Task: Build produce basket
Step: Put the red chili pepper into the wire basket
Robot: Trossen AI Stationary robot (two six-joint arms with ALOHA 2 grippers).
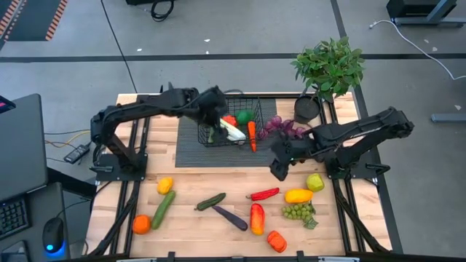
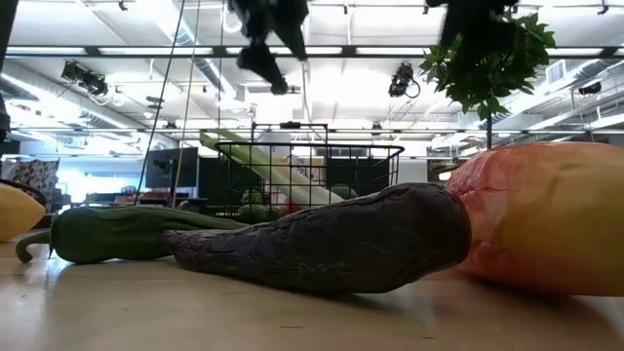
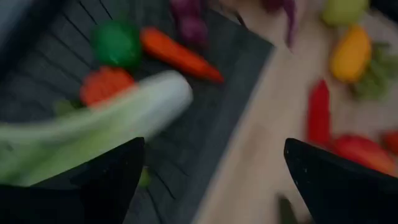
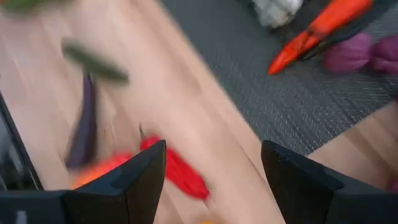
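The black wire basket (image 1: 240, 109) stands on a dark mat (image 1: 218, 154) at the table's far middle. A leek (image 1: 231, 131) lies slanting in it, beside a red piece (image 3: 106, 84) and a green piece (image 3: 116, 43). My left gripper (image 3: 212, 143) hangs open above the basket's left part (image 1: 212, 120), with the leek (image 3: 118, 115) beyond its fingers and nothing between them. A carrot (image 1: 252, 136) lies at the basket's right side, with purple grapes (image 1: 284, 127) past it. My right gripper (image 1: 279, 173) hovers open over the wood, above a red chili (image 4: 177, 171).
Loose produce covers the table's near half: yellow pepper (image 1: 165, 185), cucumbers (image 1: 162, 209) (image 1: 211, 201), orange (image 1: 141, 224), eggplant (image 1: 231, 217), peppers (image 1: 257, 218) (image 1: 277, 240), green grapes (image 1: 298, 211), yellow fruit (image 1: 298, 195). A potted plant (image 1: 329, 69) stands at the far right.
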